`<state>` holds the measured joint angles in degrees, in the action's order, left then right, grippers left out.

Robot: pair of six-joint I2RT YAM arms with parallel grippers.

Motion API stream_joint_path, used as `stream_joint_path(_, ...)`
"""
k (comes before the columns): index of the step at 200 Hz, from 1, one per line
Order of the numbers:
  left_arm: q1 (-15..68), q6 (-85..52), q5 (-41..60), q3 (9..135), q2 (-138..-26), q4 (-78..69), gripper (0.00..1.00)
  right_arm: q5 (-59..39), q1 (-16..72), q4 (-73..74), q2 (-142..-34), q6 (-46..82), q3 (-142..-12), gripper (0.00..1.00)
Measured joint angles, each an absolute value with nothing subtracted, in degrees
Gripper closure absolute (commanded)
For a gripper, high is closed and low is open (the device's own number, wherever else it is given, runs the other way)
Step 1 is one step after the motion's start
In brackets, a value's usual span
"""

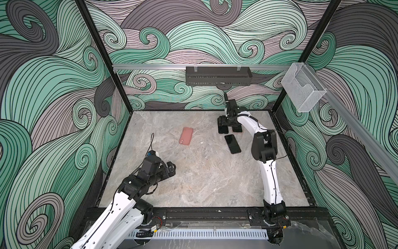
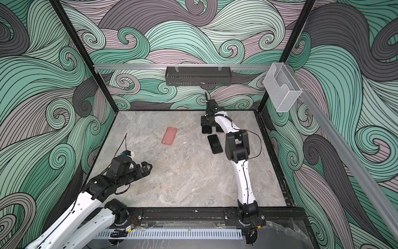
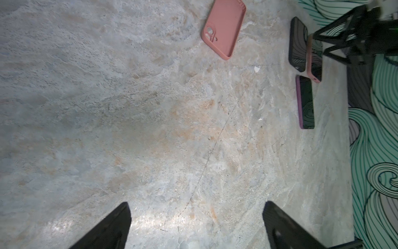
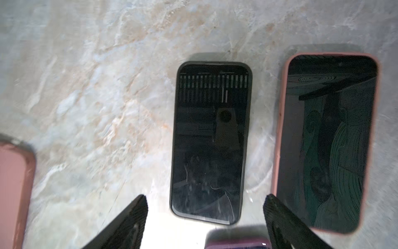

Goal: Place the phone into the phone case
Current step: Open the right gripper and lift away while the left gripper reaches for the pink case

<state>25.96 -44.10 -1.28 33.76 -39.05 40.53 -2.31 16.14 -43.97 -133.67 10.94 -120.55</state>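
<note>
An empty pink phone case lies open side up in the middle of the marble table, also seen in the left wrist view. A black phone lies screen up at the back right, right under my right gripper. That gripper is open, its fingers standing either side of the phone's near end and above it. My left gripper hovers open over bare table at the front left, holding nothing.
A phone in a pink case lies beside the black phone. A phone in a purple case lies just in front of them. A black tray hangs on the back rail, a clear holder on the right wall.
</note>
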Motion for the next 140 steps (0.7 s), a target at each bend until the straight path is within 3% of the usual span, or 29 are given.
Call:
stream_joint_path(73,24.0,-37.2,-5.1,44.1,-59.0,35.1,0.12,-6.5,19.8,-37.8,-98.3,7.0,-88.2,0.14)
stream_joint_path(140,17.7,-26.9,-2.4,56.5,-79.7,27.2,0.35,-10.4,21.1,-34.9,-82.8,8.5,-69.5,0.15)
